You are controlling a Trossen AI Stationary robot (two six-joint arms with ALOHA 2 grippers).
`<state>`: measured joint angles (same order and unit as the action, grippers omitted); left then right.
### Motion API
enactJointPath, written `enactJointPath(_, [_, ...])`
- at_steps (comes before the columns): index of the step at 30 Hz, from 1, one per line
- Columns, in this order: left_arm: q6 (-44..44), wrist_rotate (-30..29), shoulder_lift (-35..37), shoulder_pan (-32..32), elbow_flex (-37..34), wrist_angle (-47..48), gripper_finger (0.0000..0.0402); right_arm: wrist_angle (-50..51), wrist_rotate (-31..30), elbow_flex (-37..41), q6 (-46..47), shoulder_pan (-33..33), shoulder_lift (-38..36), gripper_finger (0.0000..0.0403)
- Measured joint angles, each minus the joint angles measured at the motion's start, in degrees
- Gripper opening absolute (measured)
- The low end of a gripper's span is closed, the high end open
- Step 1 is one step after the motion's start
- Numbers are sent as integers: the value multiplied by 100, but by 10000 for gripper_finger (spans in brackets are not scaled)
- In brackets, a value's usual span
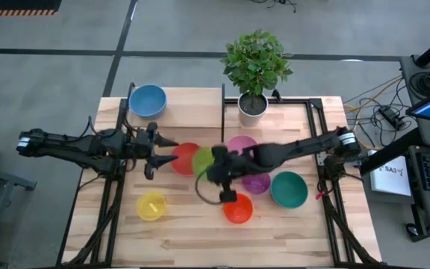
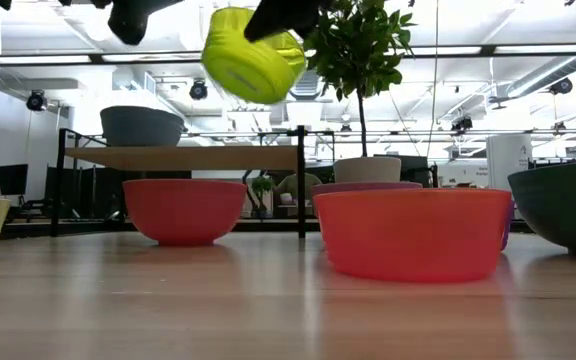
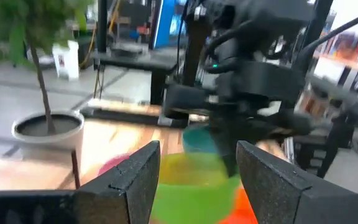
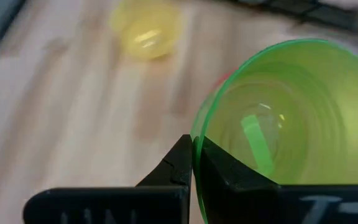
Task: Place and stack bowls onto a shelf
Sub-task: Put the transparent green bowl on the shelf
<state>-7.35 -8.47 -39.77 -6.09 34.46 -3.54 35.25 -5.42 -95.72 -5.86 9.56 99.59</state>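
My right gripper is shut on the green bowl and holds it in the air over the table's middle, above and beside the red bowl. In the low view the green bowl hangs tilted, high above the table. My left gripper is open and empty, just left of the green bowl and pointing at it. In the left wrist view its fingers stand either side of the green bowl, short of it. The blue bowl rests on the shelf. My right gripper pinches the green bowl's rim, one finger inside the bowl and one outside on its wall. The fingers reach it from the table's right side, slanting down. The bowl is lifted clear of the table and tilted, with its mouth turned partly sideways.
On the table stand the pink bowl, purple bowl, teal bowl, orange bowl and yellow bowl. A white plant pot stands at the far side, right of the shelf's black divider.
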Motion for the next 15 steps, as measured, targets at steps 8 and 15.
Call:
enactJointPath(8, [53,-4,140,-154,-45,-691,196,-640,-77,-65,-769,-706,-1,9])
enactJointPath(15, [83,-11,581,-210,-323,-822,196,-633,-327,-752,-1196,-1240,637,9])
